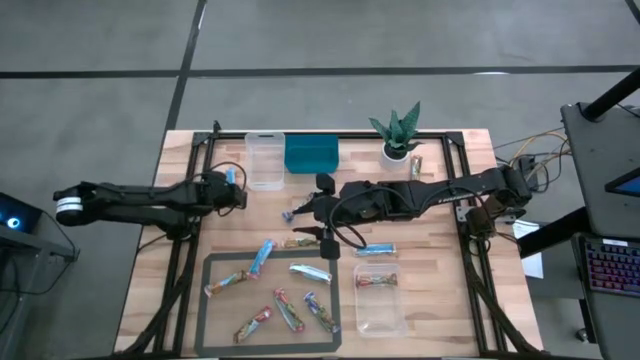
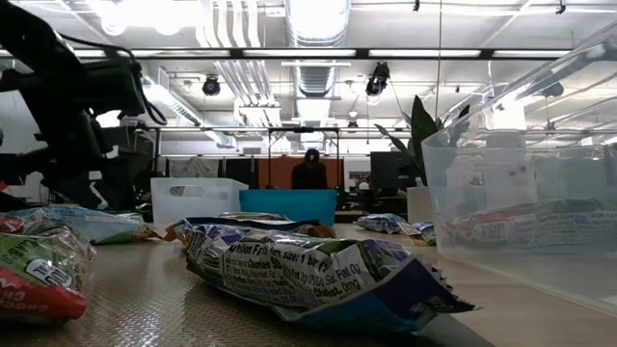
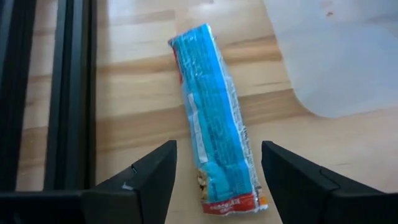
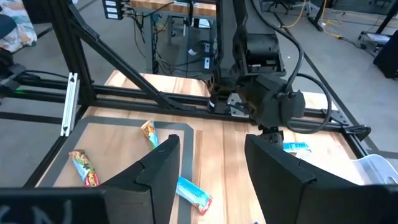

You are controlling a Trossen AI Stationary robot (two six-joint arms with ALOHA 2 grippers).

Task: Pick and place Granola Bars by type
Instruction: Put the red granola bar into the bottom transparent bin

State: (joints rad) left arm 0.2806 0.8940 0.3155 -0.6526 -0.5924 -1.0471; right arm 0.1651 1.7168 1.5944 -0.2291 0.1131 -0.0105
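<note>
Left wrist view shows a blue bar (image 3: 214, 118) lying flat on the tabletop (image 3: 137, 93) beside the clear tub (image 1: 265, 160), directly ahead of the left end effector (image 3: 217, 180). Its fingers stand wide and empty, straddling the bar's near end. The long axis runs roughly along the approach, so closing would pinch across its width; the right end effector (image 4: 208, 168), also apart and empty, is farther off.

Small print on the nearest granola bar wrapper (image 2: 308, 275), possibly "Chewy", otherwise illegible

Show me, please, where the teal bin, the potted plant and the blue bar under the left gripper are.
teal bin (image 1: 311, 154): high view, middle of its interior.
potted plant (image 1: 397, 130): high view, on its leaves.
blue bar (image 3: 214, 124): left wrist view, middle of the wrapper.
</note>
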